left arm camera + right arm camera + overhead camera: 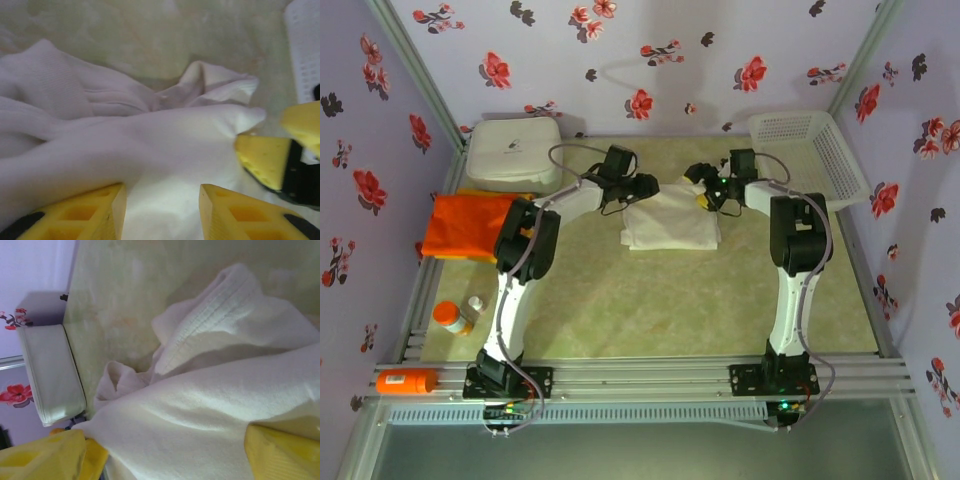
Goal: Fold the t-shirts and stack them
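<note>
- The off-white t-shirt lay rumpled in the middle of the table.
- The left gripper was half-closed, astride bunched cloth.
- The right gripper gaped wide, astride the shirt's edge.

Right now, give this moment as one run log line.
off-white t-shirt: far edge bunched | left gripper: astride its edge, grip unclear | right gripper: open, astride its edge

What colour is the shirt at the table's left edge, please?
The shirt is bright orange; top external view.
</note>
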Robot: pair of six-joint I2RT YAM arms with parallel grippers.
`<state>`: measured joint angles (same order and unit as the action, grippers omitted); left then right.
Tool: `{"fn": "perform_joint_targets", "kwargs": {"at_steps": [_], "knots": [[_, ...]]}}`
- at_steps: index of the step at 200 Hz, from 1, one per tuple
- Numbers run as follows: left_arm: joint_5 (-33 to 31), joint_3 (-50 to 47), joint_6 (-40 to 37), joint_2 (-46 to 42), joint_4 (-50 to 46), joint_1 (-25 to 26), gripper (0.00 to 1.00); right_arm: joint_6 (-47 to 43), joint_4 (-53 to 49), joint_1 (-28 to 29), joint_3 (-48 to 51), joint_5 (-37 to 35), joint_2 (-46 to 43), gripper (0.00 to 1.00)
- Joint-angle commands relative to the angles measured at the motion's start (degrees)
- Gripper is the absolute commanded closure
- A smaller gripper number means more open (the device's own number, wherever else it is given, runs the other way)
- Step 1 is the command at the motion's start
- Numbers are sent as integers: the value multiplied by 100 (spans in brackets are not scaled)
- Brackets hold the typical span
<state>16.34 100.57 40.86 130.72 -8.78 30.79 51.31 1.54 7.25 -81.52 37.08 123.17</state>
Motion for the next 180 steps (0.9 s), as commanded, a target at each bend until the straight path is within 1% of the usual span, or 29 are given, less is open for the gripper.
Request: {"fn": "perform_joint_targets", "kwargs": {"at_steps": [1,15,43,67,80,100,108,147,154,180], "knots": [[52,609,-473,305,-407,-198,57,-118,143,-89,-52,-42,204,17],[59,815,-584,479,-615,-260,57,-104,235,-133,68,-28,195,17],[-27,856,-638,525,-681,-392,57,-142,228,-162,123,-3,110,17],[-105,972,-663,457,-951,-505,56,-212,107,-162,24,43,-1,17],[-113,915,-716,246,-1049,-538,55,-242,58,-166,-57,167,-73,17],[-182,429,-849,-291,-903,-512,50,-259,74,-157,-30,221,-307,16],[-206,215,-901,-516,-872,-495,45,-294,32,-157,-3,208,-425,16],[-318,-1225,-871,-1593,-459,-477,34,-563,-459,-112,205,91,-1050,15],[-355,-1445,-868,-1734,-428,-469,31,-638,-553,-97,299,36,-1199,15],[-372,-2018,-1000,-1988,-216,-383,26,-880,-988,-33,732,-193,-1814,15]]}}
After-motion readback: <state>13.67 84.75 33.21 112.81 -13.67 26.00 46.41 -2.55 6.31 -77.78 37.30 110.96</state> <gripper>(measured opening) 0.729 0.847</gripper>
